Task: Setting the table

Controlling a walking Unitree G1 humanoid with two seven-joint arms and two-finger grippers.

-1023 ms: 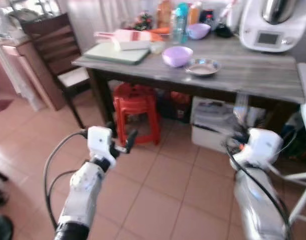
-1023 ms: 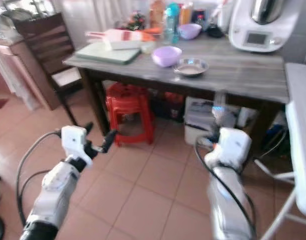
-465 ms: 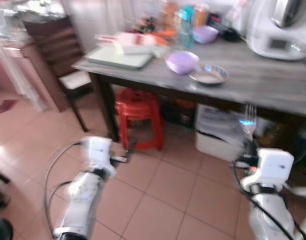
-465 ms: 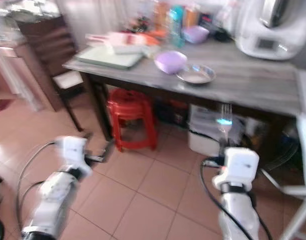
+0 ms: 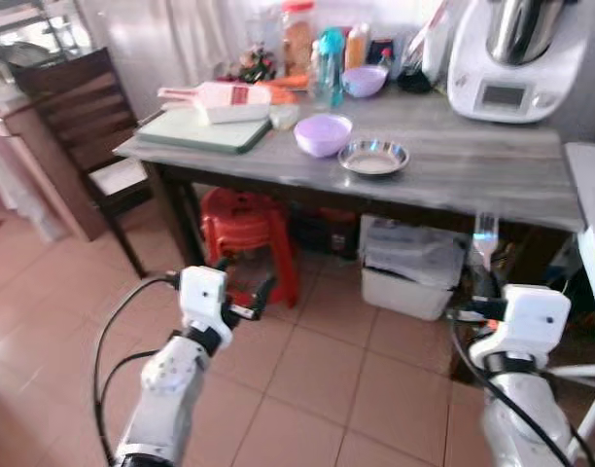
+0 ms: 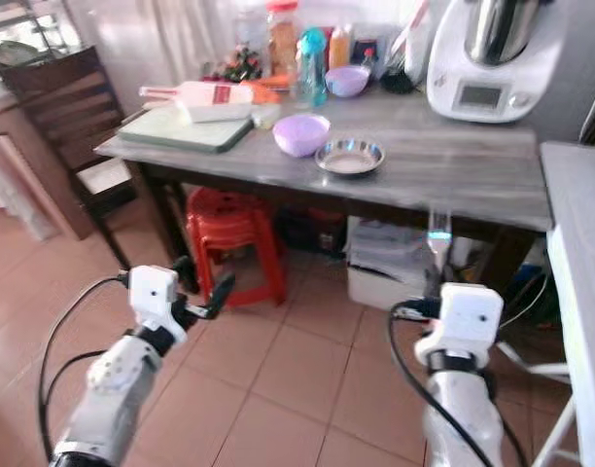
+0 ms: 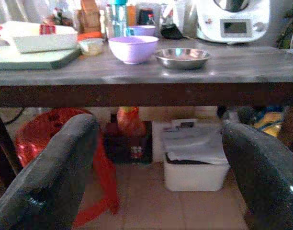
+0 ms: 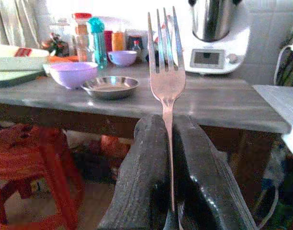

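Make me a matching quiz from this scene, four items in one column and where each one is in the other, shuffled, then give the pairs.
Items:
1. fork
2. steel dish
3. red stool
4. white appliance

Places:
A. under the table
B. beside the purple bowl
C. clamped in the right hand
D. table's far right corner

Pairs: 1-C, 2-B, 3-A, 4-D

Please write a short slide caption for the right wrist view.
Right gripper holds a fork upright, tines up, facing the grey table with its steel dish.
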